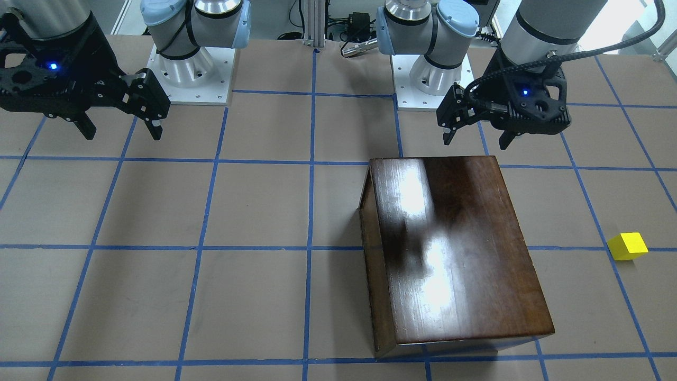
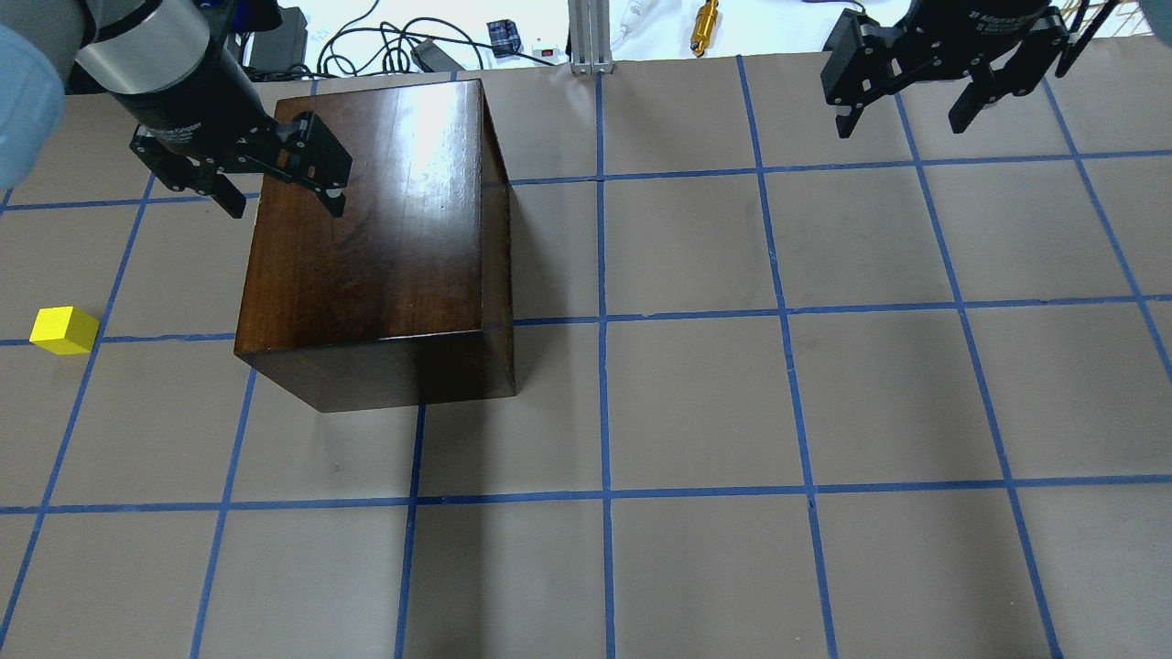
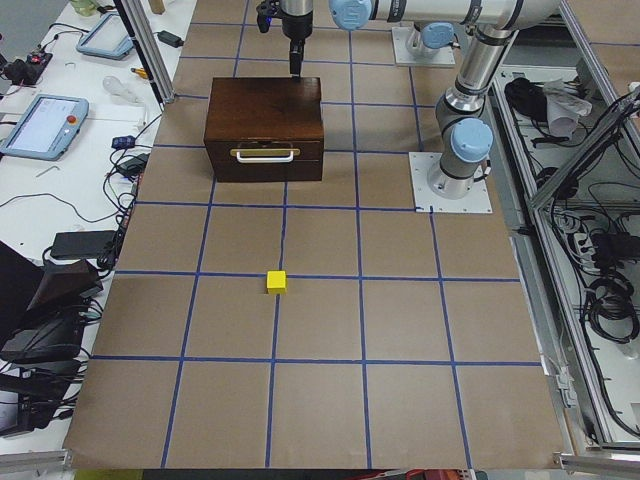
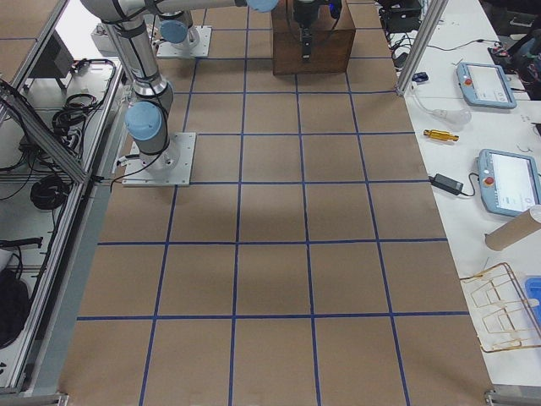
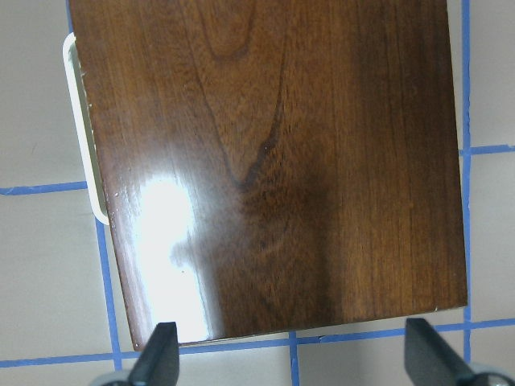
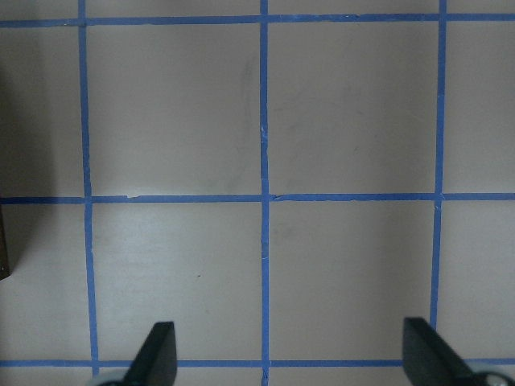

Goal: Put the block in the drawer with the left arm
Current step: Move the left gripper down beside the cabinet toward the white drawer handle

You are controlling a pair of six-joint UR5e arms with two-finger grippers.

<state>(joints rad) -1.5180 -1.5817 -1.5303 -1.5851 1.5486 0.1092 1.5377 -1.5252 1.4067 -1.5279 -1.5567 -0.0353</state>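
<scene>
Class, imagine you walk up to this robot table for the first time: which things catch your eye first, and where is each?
The glossy dark-brown wooden box dominates the robot's left half of the table, with the left claw hanging open above it. A tiny bright yellow block sits alone further to the robot's left, apart from the box. The right claw hangs open over the table's other side.

A box [image 2: 366, 238] sits left on the table [image 2: 696, 403], with a block [image 2: 63, 330] well apart to its left. The left gripper [image 2: 285, 207] hangs over the box, the right gripper [image 2: 899, 126] far to the right.
</scene>
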